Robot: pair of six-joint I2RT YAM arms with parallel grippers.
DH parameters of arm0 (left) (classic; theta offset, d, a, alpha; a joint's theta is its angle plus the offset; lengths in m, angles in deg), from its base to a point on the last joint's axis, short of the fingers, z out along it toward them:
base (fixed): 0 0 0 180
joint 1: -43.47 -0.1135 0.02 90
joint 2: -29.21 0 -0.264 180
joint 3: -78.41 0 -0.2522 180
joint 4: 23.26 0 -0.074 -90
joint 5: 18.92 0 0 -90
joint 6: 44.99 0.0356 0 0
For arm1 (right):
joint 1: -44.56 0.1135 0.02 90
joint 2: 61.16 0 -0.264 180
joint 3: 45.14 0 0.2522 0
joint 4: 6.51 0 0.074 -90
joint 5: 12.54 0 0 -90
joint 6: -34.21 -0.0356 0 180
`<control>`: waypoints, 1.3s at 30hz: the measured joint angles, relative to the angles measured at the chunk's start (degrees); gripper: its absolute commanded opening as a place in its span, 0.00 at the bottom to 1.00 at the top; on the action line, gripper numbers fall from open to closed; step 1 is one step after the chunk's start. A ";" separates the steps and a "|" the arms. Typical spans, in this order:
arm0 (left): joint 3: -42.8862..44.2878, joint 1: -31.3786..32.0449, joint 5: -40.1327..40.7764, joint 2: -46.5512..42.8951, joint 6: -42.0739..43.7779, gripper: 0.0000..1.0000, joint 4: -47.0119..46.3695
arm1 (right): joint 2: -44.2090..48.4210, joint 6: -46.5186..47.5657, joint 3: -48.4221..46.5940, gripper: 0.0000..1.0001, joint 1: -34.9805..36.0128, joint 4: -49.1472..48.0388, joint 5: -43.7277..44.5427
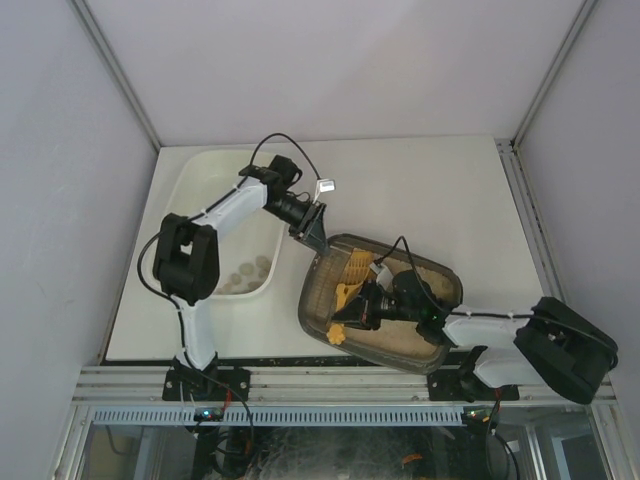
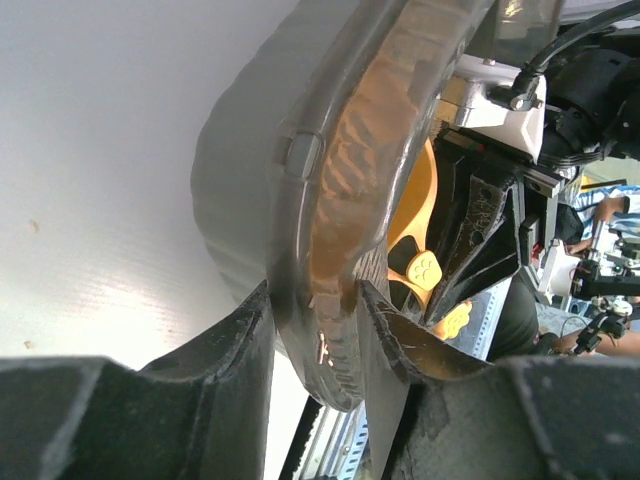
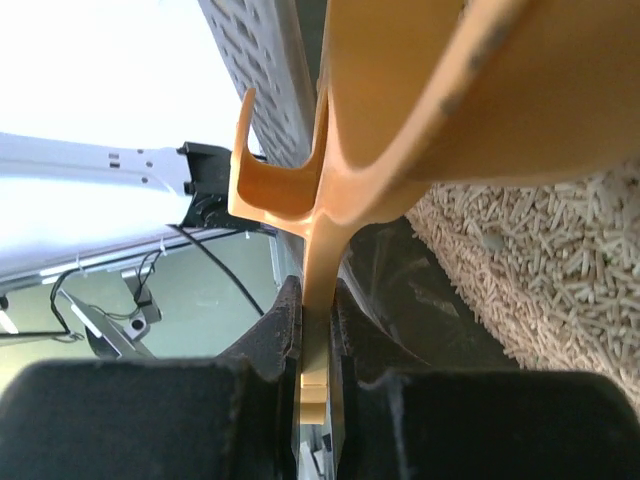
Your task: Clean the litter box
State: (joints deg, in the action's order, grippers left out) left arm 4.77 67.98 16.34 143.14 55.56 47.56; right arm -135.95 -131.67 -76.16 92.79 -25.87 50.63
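While the left pincer (image 2: 318, 312) clamps down on the far rim of the litter box (image 1: 441, 276), the right pincer (image 3: 316, 325) is closed tight on the thin handle of a yellow litter scoop (image 1: 351, 274). By my reading, that puts us right in the sifting step. The box sits mid-worktop (image 1: 430, 185), skewed at an angle, just right of the cream-white tub (image 1: 192, 188), which has a few pale lumps (image 1: 247, 271) at its near end. The scoop's bowl is down inside the box over the litter (image 3: 545, 270). Whether it carries anything, I cannot tell.

Next call, as I see it: draw the bowl shallow through the bed and lift it level so loose pellets fall away. Then carry it over the box's left rim to the tub. The left arm stands close to that path, so clearance matters. The left grip also has to hold firm, or the tray could slide.

Now materials. The tray is dark grey-brown moulded plastic with rounded corners and a rolled lip, its inner wall dusty. The litter is beige, short stick-like pellets, loose and rough. The scoop is smooth, glossy plastic with a curved bowl, and there's a paw-print emblem (image 2: 424, 268) on it.
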 measured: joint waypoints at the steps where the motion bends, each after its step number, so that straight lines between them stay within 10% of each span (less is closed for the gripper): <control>1: 0.00 0.11 -0.42 -0.35 -0.28 0.40 -0.33 | 1.55 0.04 1.11 0.00 0.22 -0.15 0.37; 19: -1.11 1.25 -2.58 -1.62 -3.91 0.40 -5.16 | 30.60 2.97 1.36 0.00 -1.33 38.16 3.98; 39: 13.99 1.40 2.51 12.57 -10.16 0.41 -6.69 | 43.45 5.22 2.12 0.00 -3.50 47.84 8.79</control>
State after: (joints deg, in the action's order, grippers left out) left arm 18.76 69.38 18.85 155.71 45.39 40.87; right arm -92.49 -126.44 -74.04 89.29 21.97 59.42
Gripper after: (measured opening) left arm 0.407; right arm 0.055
